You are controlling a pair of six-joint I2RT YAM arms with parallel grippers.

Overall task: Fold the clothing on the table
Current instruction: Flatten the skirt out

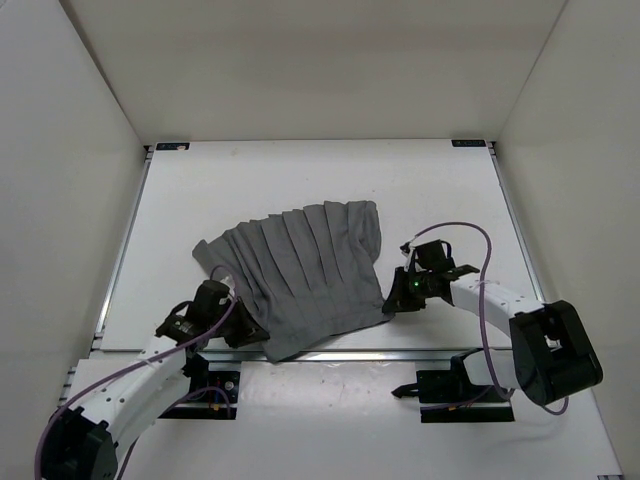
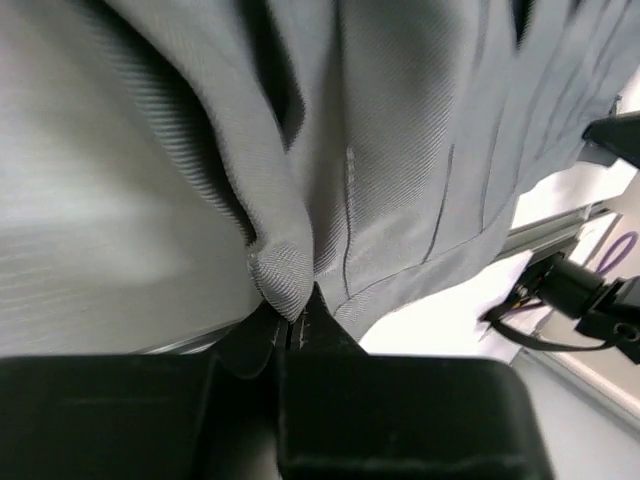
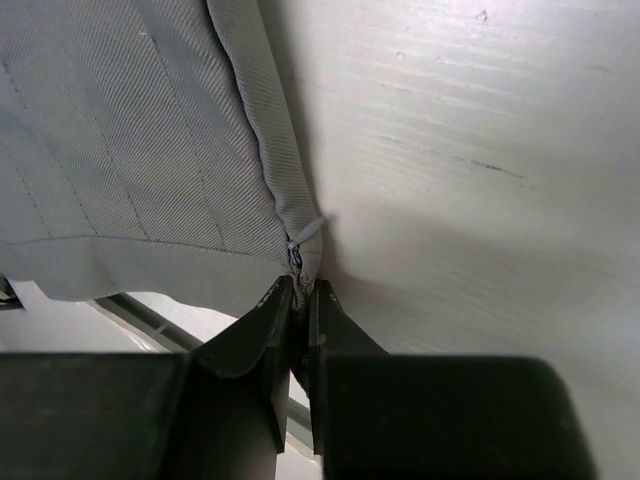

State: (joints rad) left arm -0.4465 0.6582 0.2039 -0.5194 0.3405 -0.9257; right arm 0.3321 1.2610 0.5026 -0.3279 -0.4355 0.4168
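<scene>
The clothing (image 1: 305, 275) is a grey pleated garment lying near the front of the white table (image 1: 200, 190), its near hem over the front rail. My left gripper (image 1: 243, 332) is shut on the clothing's near left corner; the left wrist view shows a fold of the clothing (image 2: 285, 280) pinched at my left gripper (image 2: 298, 318). My right gripper (image 1: 392, 303) is shut on the clothing's near right corner. In the right wrist view, the seamed edge of the clothing (image 3: 150, 150) goes down between the tips of my right gripper (image 3: 303, 295).
White walls (image 1: 60, 150) stand around the table on three sides. The metal front rail (image 1: 400, 352) runs just below the hem. Both arm bases (image 1: 450, 385) and purple cables (image 1: 480, 300) sit at the near edge.
</scene>
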